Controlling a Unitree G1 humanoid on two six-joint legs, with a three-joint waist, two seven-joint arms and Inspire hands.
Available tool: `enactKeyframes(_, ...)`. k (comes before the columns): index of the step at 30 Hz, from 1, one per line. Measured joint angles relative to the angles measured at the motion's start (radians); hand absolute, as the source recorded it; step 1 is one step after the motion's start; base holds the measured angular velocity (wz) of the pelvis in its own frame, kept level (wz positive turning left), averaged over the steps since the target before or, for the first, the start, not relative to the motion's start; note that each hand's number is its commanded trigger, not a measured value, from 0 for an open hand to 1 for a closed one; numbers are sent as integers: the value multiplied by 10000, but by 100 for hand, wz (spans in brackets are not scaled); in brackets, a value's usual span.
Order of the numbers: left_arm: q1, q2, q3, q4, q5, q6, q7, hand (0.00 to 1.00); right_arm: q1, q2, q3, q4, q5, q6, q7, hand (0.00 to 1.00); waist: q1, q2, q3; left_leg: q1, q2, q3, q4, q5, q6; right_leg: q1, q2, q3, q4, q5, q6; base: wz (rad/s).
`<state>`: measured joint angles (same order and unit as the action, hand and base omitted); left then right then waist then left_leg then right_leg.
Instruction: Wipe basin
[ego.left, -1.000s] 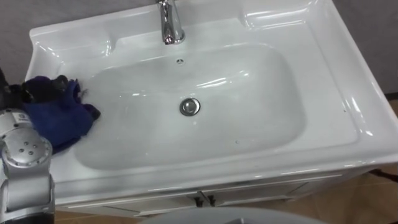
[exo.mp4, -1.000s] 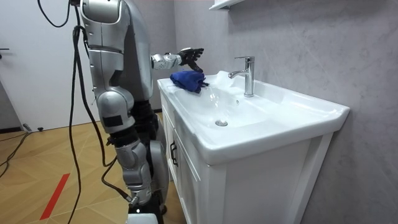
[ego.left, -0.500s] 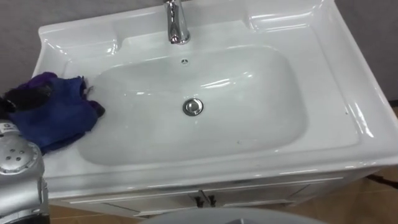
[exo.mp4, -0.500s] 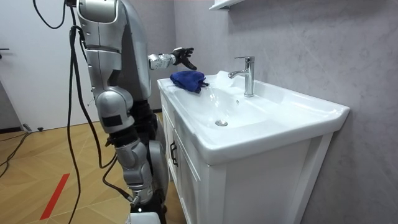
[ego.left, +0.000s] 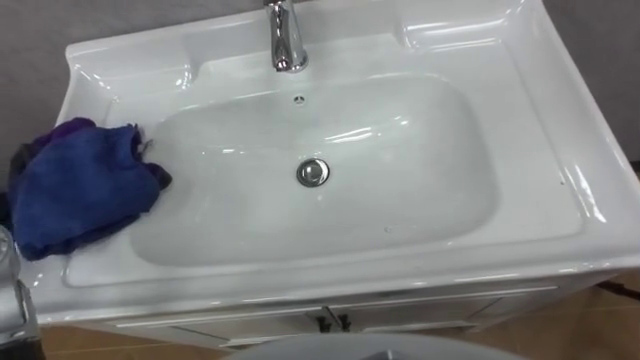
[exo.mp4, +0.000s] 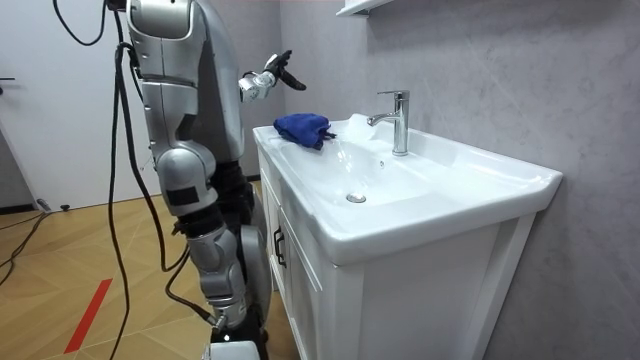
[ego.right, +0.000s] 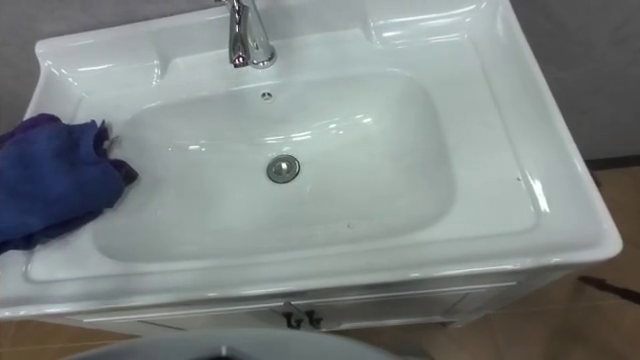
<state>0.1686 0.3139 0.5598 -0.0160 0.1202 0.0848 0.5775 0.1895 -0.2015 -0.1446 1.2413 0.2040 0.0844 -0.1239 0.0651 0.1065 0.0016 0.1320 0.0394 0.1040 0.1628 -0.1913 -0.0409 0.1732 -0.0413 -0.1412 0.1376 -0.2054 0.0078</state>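
The left hand (exo.mp4: 272, 74) hangs in the air above the basin's (ego.left: 530, 110) left end, fingers spread loose and holding nothing. Below it the blue cloth (ego.left: 85, 185) lies bunched on the left rim, one edge drooping into the bowl, well apart from the drain (ego.left: 313, 172) and tap (ego.left: 286, 40).
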Motion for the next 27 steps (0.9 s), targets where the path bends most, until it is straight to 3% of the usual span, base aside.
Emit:
enactKeyframes(5,111,0,343,781,-167,-286,307,0,53,-39,28,-48,-160,8,-282,0,503,64,-55,-35,-24,-124,-4,0,0,0,-20,-136,0,-30,1,7)
enactKeyframes(7,488,-2,351,1653,-522,-304,429,0,41,-88,30,-248,-176,10,-277,0,574,62,-170,-129,-90,-293,8,2,3,11,-74,-349,-11,-62,31,23)
enactKeyframes(8,563,-2,353,1894,-544,-301,428,0,39,-100,30,-308,-175,8,-270,0,616,72,-177,-144,-104,-345,17,2,3,14,-85,-387,-15,-64,34,24)
enactKeyframes(11,755,-6,451,2972,-1006,-291,431,0,52,-95,48,-413,-114,12,-250,0,910,45,-164,-185,-144,-574,9,9,15,66,-111,-600,-21,-71,47,21)
enactKeyframes(15,1534,-83,455,4182,-1348,-266,466,0,-117,-110,102,-438,-129,43,-238,0,1098,-37,-131,-196,-228,-838,46,10,17,180,-184,-860,-29,-159,98,19)
enactKeyframes(18,1815,-142,446,5022,-1684,-264,509,0,-161,-154,147,-441,-139,49,-219,0,1074,-191,-114,-400,-326,-1104,191,17,30,161,-260,-1139,-24,-245,127,26)
enactKeyframes(23,2135,-331,442,6923,-2176,-288,511,0,-154,-213,148,-396,-113,171,-32,0,1134,-307,-112,-374,-373,-1116,194,16,49,221,-302,-1169,22,-262,153,4)
enactKeyframes(27,2436,-1062,-152,8363,-2300,-327,598,0,-186,-206,150,-300,-115,168,-10,0,1003,-334,-102,-350,-375,-1090,186,12,55,184,-331,-1146,113,-269,161,-3)
